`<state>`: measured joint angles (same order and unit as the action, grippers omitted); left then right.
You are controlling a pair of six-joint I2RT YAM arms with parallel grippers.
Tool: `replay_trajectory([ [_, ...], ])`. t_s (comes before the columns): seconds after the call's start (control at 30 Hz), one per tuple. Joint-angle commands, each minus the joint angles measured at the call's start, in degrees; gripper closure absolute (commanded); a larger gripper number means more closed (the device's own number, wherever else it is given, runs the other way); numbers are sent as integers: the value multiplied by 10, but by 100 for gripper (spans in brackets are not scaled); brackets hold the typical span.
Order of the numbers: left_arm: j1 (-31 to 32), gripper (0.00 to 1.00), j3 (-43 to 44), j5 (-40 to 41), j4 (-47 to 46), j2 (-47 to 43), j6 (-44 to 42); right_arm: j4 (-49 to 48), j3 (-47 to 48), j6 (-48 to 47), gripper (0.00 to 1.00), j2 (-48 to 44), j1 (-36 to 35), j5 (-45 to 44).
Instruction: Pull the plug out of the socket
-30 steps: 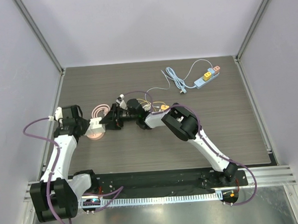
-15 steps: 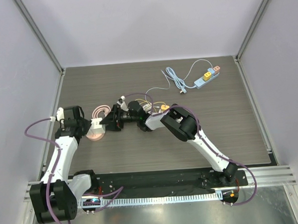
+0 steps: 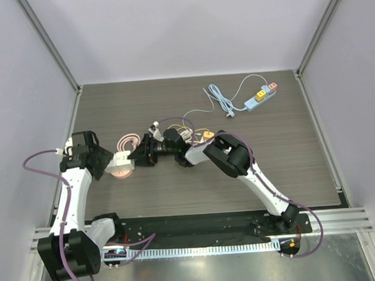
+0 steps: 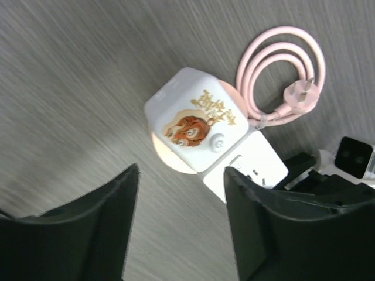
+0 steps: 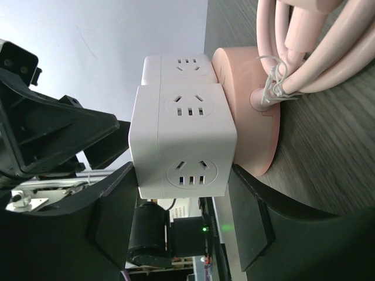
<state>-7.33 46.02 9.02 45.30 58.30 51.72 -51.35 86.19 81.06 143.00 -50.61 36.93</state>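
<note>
A white cube with a tiger picture (image 4: 196,120) sits on a round pink base (image 3: 121,173) left of the table's middle. Flush against it is a white socket cube (image 4: 249,170), and I cannot tell whether the two are still joined. My right gripper (image 5: 183,175) is shut on the socket cube (image 5: 184,146), one finger on each side. My left gripper (image 4: 180,170) is open just short of the tiger cube, with only table between its fingers. The pink cable (image 4: 281,70) lies coiled beside the cubes, its own pink plug (image 4: 302,93) loose on the table.
A blue power strip (image 3: 259,97) with yellow and pink plugs and a pale blue cable (image 3: 226,97) lies at the back right. A small orange piece (image 3: 207,134) and thin wires lie by the right wrist. Grey walls close in the left and right sides.
My left gripper has opened, let go of the tiger cube and drawn back to the left. The right gripper keeps its hold on the socket cube and has barely moved.
</note>
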Motion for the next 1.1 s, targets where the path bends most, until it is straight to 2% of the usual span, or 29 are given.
replay_trajectory([
  [0.0,-19,34,28,-20,58,-13,1,23,-9,-63,99,-35,2,11],
  [0.17,-20,33,18,-55,57,-3,44,90,-10,-146,99,-58,2,1],
  [0.37,-20,32,28,-33,45,35,72,81,-16,-153,99,-54,2,4],
  [0.87,-20,49,-22,9,2,41,94,-80,-15,-6,99,-19,3,30],
  [1.07,-20,54,-47,14,-13,48,83,-191,0,140,99,13,5,23],
])
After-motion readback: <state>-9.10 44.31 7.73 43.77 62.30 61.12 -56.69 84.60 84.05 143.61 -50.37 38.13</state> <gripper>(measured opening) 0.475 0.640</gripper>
